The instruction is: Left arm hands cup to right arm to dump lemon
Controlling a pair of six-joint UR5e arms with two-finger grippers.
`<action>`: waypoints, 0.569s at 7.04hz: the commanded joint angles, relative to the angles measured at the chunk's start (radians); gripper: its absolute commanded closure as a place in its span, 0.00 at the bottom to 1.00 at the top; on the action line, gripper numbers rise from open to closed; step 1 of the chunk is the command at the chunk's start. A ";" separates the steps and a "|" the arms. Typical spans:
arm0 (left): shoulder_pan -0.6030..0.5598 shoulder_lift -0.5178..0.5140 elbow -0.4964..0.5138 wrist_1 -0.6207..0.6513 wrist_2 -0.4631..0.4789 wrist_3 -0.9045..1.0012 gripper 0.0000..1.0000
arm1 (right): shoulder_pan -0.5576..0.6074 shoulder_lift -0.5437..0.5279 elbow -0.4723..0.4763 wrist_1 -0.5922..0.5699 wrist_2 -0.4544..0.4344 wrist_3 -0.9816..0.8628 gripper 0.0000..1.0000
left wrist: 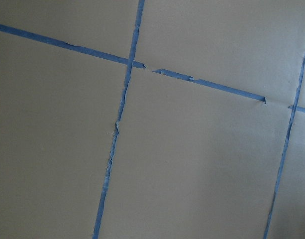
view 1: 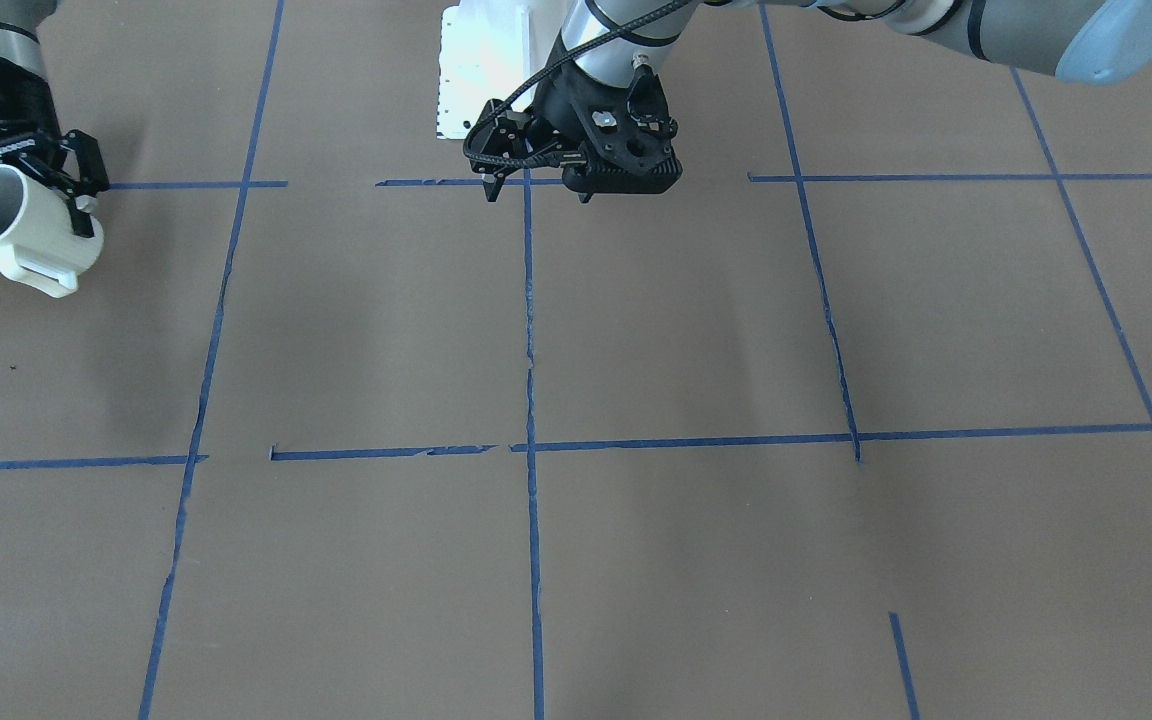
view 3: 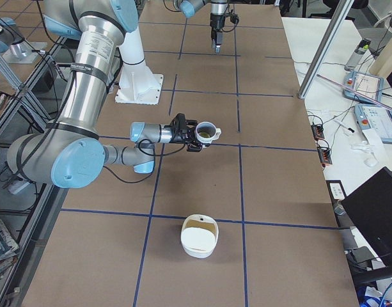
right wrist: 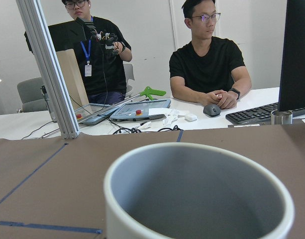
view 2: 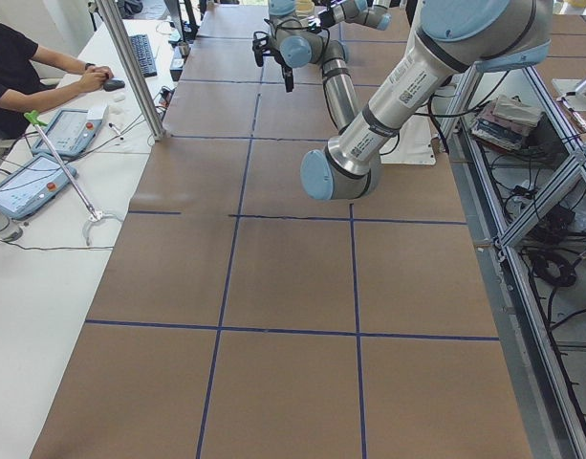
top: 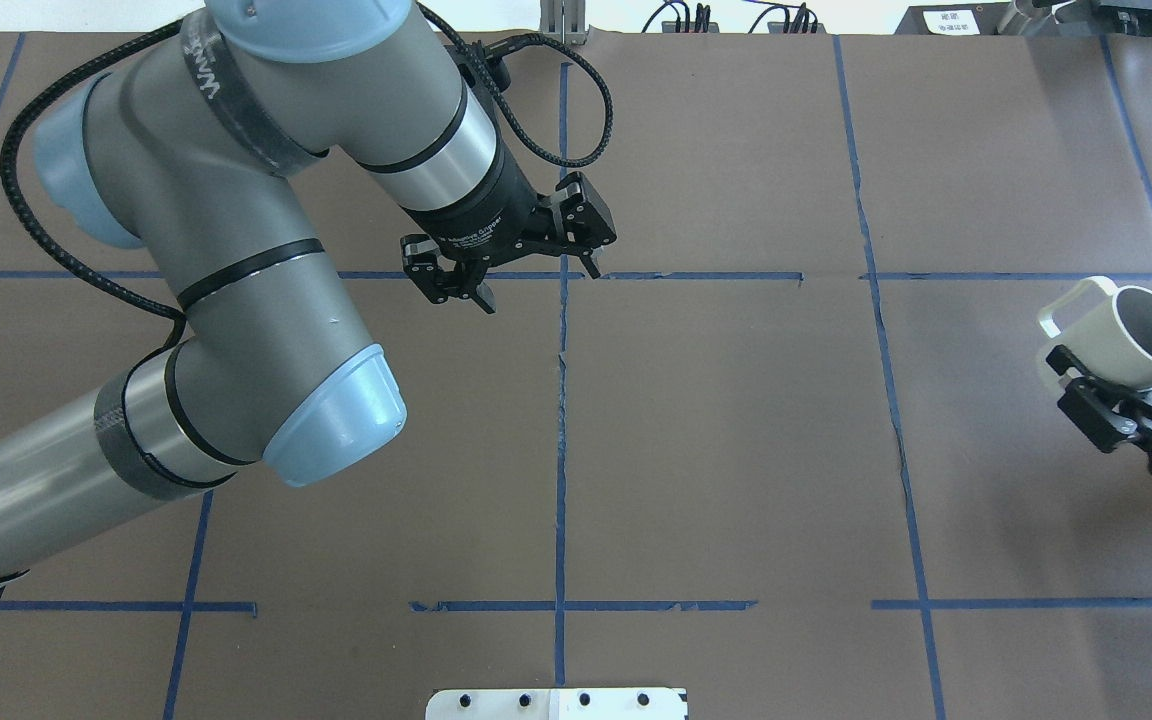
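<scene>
Nearest in the right side view, a white bowl (view 3: pixel 199 238) sits on the brown table (top: pixel 736 450), well apart from everything else. Beyond it the right gripper (top: pixel 1126 378) reaches out level and is clamped on the cup (top: pixel 1131 335), with a finger on either side of its body. The cup hangs above the table near its right end, mouth up and a little tilted, handle pointing away from the robot. Nothing lies between cup and bowl. A dull yellowish patch inside the cup in that view may be the lemon (view 3: pixel 206 133), but it is too small to be sure, and the right wrist view shows only grey wall. Farther along, past the white base plate (top: pixel 556 703), the left gripper (top: pixel 538 282) hovers over a crossing of blue tape (top: pixel 561 450), fingers apart and holding nothing. Behind the table's far edge are a metal post (right wrist: pixel 48 69) and two men (right wrist: pixel 207 59) at a desk.
</scene>
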State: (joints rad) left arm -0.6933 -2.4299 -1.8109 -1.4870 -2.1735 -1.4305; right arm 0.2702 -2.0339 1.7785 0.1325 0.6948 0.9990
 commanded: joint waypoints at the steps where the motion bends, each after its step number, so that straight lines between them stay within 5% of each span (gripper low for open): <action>1: 0.001 0.014 -0.004 -0.001 0.009 -0.001 0.00 | 0.128 -0.045 -0.176 0.230 0.175 -0.006 0.98; 2: 0.003 0.014 -0.002 -0.001 0.009 -0.001 0.00 | 0.385 -0.023 -0.241 0.251 0.500 -0.008 0.98; 3: 0.009 0.009 -0.004 -0.001 0.011 -0.011 0.00 | 0.558 0.018 -0.286 0.246 0.711 0.001 0.98; 4: 0.011 0.005 -0.004 -0.002 0.011 -0.043 0.00 | 0.608 0.024 -0.325 0.256 0.744 0.010 0.98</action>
State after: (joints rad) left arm -0.6859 -2.4208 -1.8143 -1.4883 -2.1637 -1.4466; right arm 0.7483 -2.0297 1.5116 0.3731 1.2993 0.9999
